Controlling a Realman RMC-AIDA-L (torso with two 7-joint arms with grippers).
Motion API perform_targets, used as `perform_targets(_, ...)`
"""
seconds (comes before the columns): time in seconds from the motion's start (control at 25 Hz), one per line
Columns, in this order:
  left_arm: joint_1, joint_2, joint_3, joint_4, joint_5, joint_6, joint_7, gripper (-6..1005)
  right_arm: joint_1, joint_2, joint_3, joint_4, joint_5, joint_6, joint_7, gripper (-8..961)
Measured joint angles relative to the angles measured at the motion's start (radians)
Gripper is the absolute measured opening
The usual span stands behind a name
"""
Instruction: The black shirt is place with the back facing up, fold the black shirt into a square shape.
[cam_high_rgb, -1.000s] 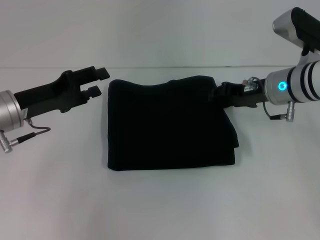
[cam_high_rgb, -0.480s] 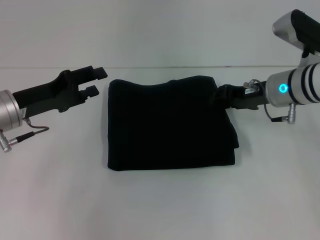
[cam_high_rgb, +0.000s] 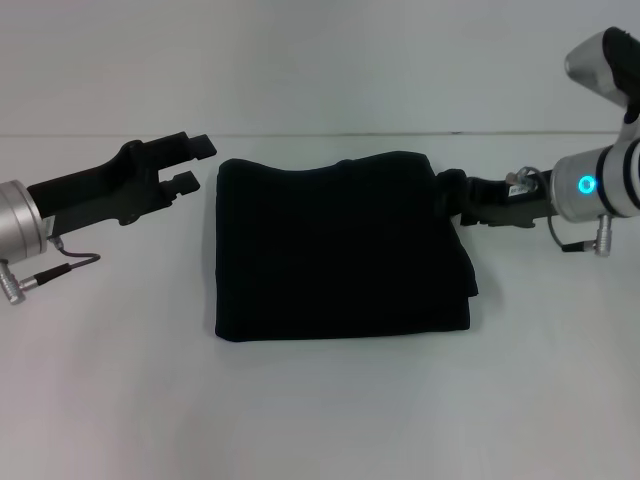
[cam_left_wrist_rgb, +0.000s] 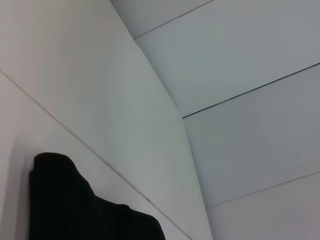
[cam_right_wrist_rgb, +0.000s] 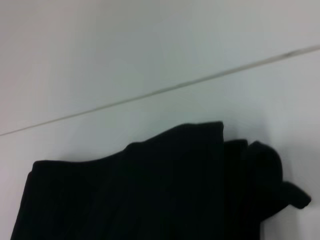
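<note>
The black shirt (cam_high_rgb: 340, 245) lies folded into a rough square in the middle of the white table, with layered edges showing on its right side. My left gripper (cam_high_rgb: 197, 163) hovers just off the shirt's far left corner, open and holding nothing. My right gripper (cam_high_rgb: 452, 195) is at the shirt's far right edge, dark against the dark cloth. The left wrist view catches one corner of the shirt (cam_left_wrist_rgb: 75, 215). In the right wrist view the shirt's (cam_right_wrist_rgb: 150, 190) far edge shows, with a small bunched fold at one end.
The white table (cam_high_rgb: 320, 400) runs back to a pale wall, with a thin seam line (cam_high_rgb: 320, 134) where they meet. A cable (cam_high_rgb: 60, 262) hangs under the left wrist.
The right arm has shifted slightly to the right, still at the shirt's edge. The shirt and the left arm have stayed where they were.
</note>
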Motion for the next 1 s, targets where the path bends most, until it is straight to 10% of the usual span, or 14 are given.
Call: perform_targets(1.0, -0.008, 0.003, 0.000, -0.010, 0.000, -0.017, 0.000, 667, 0.011, 0.033, 0.006, 0.001, 0.029, 0.041, -0.001, 443)
